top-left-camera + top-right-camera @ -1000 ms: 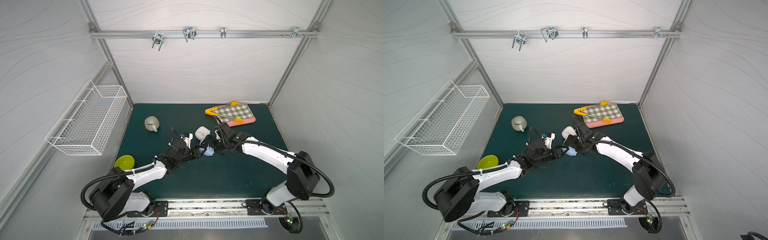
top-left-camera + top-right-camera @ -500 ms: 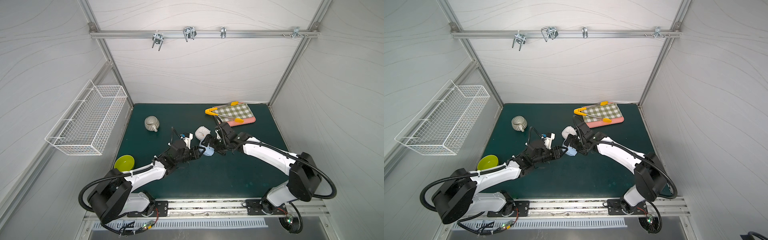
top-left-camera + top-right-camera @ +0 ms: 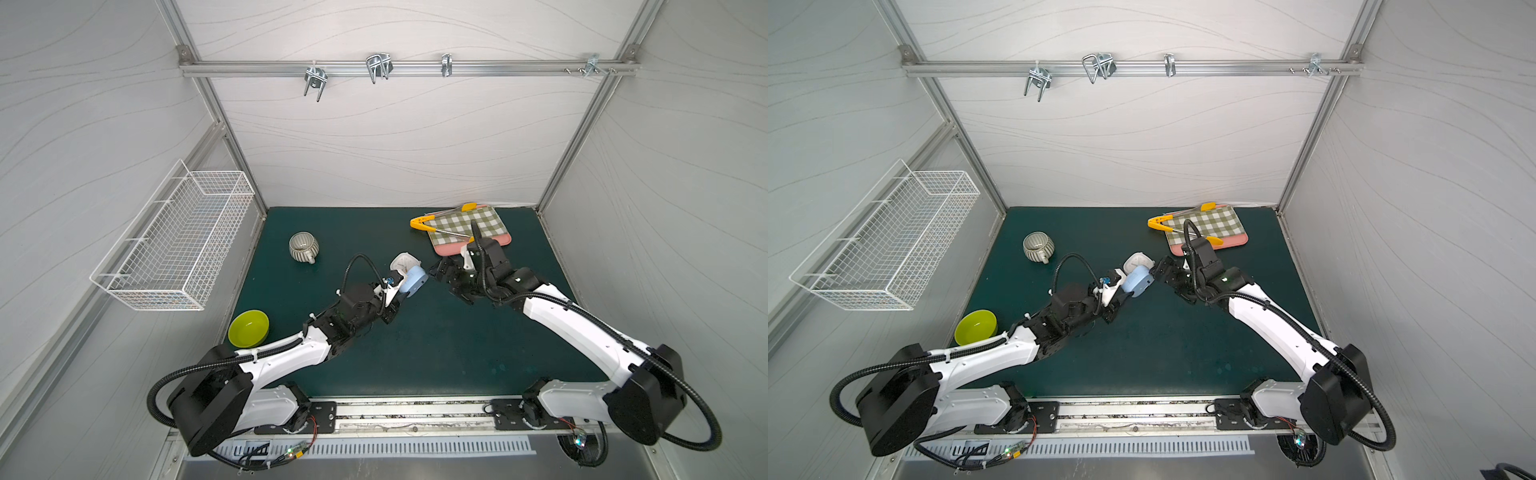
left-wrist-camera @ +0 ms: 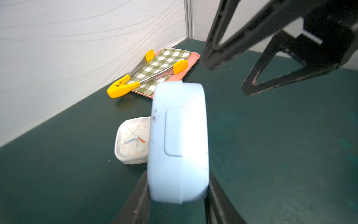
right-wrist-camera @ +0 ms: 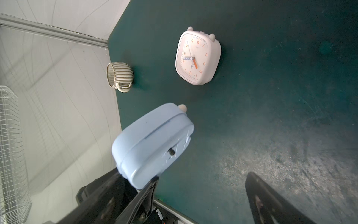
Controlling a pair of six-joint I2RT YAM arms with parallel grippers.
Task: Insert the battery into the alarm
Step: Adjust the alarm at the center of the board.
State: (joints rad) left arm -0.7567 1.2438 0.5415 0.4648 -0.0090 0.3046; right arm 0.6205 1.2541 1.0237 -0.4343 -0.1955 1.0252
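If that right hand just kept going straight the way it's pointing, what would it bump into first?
Probably the blue alarm clock gripped by the left hand: it sits just ahead of the open right hand, in line with one finger. The white clock lies beyond. Depth is unclear.

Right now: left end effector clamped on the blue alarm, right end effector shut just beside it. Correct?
Not quite: the right end effector is open, jaws spread wide, as the right wrist view shows. The left end effector is clamped on the blue alarm, with the right one just beside it.
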